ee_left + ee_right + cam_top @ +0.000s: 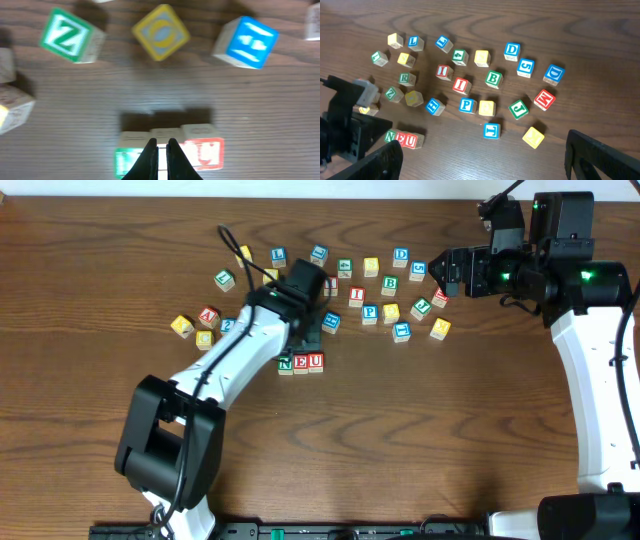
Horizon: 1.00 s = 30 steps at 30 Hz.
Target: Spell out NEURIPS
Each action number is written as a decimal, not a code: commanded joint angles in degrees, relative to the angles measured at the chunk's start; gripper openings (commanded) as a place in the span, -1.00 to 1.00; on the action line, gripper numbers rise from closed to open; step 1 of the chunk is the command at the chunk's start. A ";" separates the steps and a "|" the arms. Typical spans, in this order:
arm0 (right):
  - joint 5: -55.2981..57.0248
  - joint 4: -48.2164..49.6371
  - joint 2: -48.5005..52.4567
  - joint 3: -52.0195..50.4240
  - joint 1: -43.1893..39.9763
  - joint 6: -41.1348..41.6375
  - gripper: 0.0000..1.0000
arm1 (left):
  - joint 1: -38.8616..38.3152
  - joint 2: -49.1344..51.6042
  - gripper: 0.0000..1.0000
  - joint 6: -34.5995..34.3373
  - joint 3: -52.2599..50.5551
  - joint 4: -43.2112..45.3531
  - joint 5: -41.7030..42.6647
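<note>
Three cubes stand in a row reading N, E, U [300, 363], left of the table's middle. My left gripper [314, 340] hovers just behind that row, shut with nothing in it. In the left wrist view its closed fingertips [160, 144] cover the middle cube, with green N [127, 162] to the left and red U [202, 152] to the right. Red I [461, 85], blue P [467, 105] and a yellow cube [486, 107] lie loose behind the row. A green cube [406, 78] may read R. My right gripper [440, 272] hangs wide open at the far right, above the cubes.
Many more letter cubes are scattered across the far half: blue L [278, 255], blue D [401, 255], green B [389, 282], red A [208, 315], green Z [70, 37]. The left arm [230, 350] crosses the pile's left part and hides some cubes.
</note>
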 commanded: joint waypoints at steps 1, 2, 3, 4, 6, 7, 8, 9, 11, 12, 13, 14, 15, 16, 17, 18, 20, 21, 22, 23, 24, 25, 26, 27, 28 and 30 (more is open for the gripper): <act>-0.46 -0.04 0.17 -0.17 -0.24 -0.68 0.99 | -1.66 0.81 -0.85 -4.24 0.96 0.92 -0.11; -0.46 -0.04 0.17 -0.17 -0.24 -0.66 0.98 | -2.08 0.81 -0.85 -5.07 0.96 1.33 -0.11; -0.46 -0.04 0.17 -0.17 -0.24 -0.66 0.99 | -2.54 0.81 -0.85 -5.79 0.96 1.64 -0.13; -0.46 -0.04 0.17 -0.17 -0.24 -0.68 0.98 | -2.97 0.81 -0.85 -6.54 0.96 1.99 -0.11; -0.46 -0.04 0.17 -0.17 -0.24 -0.66 0.98 | -3.91 0.81 -0.85 -7.43 0.96 2.69 -0.11; -0.46 -0.04 0.17 -0.17 -0.24 -0.68 0.98 | -4.44 0.81 -0.85 -7.65 0.96 3.08 -0.11; -0.46 -0.04 0.17 -0.17 -0.24 -0.68 0.98 | -5.03 0.81 -0.85 -7.80 0.96 3.50 -0.11; -0.46 -0.04 0.17 -0.17 -0.24 -0.68 0.98 | -5.55 0.81 -0.85 -8.15 0.96 3.78 -0.15; -0.46 -0.04 0.17 -0.17 -0.24 -0.68 0.99 | -6.47 0.94 -0.85 -9.16 0.96 4.42 -0.13; -0.46 -0.04 0.17 -0.17 -0.24 -0.68 0.99 | -6.95 1.07 -0.85 -9.66 0.96 4.74 -0.15; -0.46 -0.04 0.17 -0.17 -0.24 -0.68 0.99 | -7.34 1.27 -0.85 -10.27 0.96 5.01 -0.15; -0.46 -0.04 0.17 -0.17 -0.24 -0.66 0.98 | -7.67 1.60 -0.85 -10.99 0.96 5.22 -0.13; -0.46 -0.04 0.17 -0.17 -0.24 -0.66 0.98 | -7.96 1.95 -0.85 -11.67 0.96 5.35 -0.13; -0.46 -0.04 0.17 -0.17 -0.24 -0.68 0.98 | -8.24 2.36 -0.85 -12.13 0.96 5.51 -0.13; -0.46 -0.04 0.17 -0.17 -0.24 -0.66 0.98 | -8.48 2.75 -0.85 -12.61 0.96 5.66 -0.13; -0.46 -0.04 0.17 -0.17 -0.24 -0.68 0.99 | -8.61 3.10 -0.85 -13.09 0.96 5.77 -0.13; -0.46 -0.04 0.17 -0.17 -0.24 -0.68 0.98 | -8.87 3.56 -0.85 -14.08 0.96 6.01 -0.15; -0.46 -0.04 0.17 -0.17 -0.24 -0.68 0.98 | -8.96 3.69 -0.85 -14.27 0.96 6.12 -0.13; -0.46 -0.04 0.17 -0.17 -0.24 -0.68 0.99 | -9.03 3.69 -0.85 -14.45 0.96 6.14 -0.33; -0.46 -0.04 0.17 -0.17 -0.24 -0.68 0.98 | -9.05 3.69 -0.85 -14.47 0.96 6.29 -0.33; -0.46 -0.04 0.17 -0.17 -0.24 -0.68 0.98 | -9.07 3.69 -0.85 -14.47 0.96 6.56 -0.35; -0.46 -0.04 0.17 -0.17 -0.24 -0.68 0.99 | -9.07 3.69 -0.85 -14.84 0.96 6.71 -0.46; -0.46 -0.04 0.17 -0.17 -0.24 -0.68 0.98 | -9.07 3.69 -0.85 -15.58 0.96 6.73 -0.81; -0.46 -0.04 0.17 -0.17 -0.24 -0.68 0.99 | -9.07 3.72 -0.85 -16.28 0.94 6.73 -1.20; -0.46 -0.04 0.17 -0.17 -0.24 -0.68 0.98 | -9.09 3.72 -0.85 -17.03 0.94 6.73 -1.64; -0.46 -0.04 0.17 -0.17 -0.24 -0.68 0.98 | -9.14 3.72 -0.85 -17.44 0.94 6.73 -1.88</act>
